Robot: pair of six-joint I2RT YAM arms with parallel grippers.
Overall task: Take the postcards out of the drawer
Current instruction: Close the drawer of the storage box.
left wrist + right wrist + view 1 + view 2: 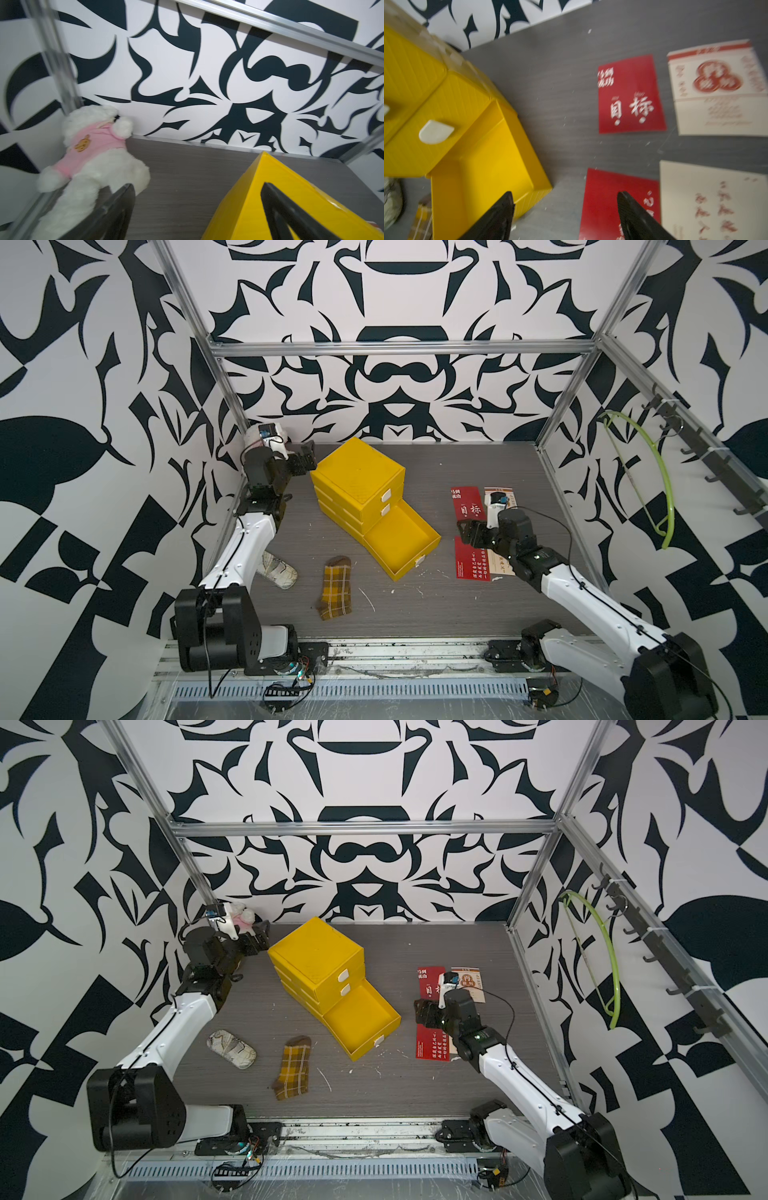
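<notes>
On the table (pixel 415 622), right of the yellow cabinet (pixel 357 472): we count four postcards (pixel 467 506), all lying flat and clear of the drawer (pixel 399 541). The drawer is pulled out and looks empty in both top views, so we judge the job done or nearly so.

Right wrist view: far red card (pixel 631 95) sits beside the emblem card (pixel 716 87), not touching. Near red card (pixel 604 197) lies edge to edge with the near cream card (pixel 712 199); we can't tell if they overlap.

Right gripper (pixel 564 195) hovers over the near red card's drawer-side edge, jaws parted wide, nothing between them. Left gripper (pixel 195 187) sits at the cabinet's back corner near the plush toy (pixel 93 149), jaws fully spread, empty.

Handling, our guess: the cards are thin, light, mildly stiff and likely slick on that laminate. Lying flat, they give a top pinch no purchase. We'd take one by a free long edge, or nudge a corner up first. Squeeze gently, they crease. The sock (pixel 336 587) isn't ours; leave it.
</notes>
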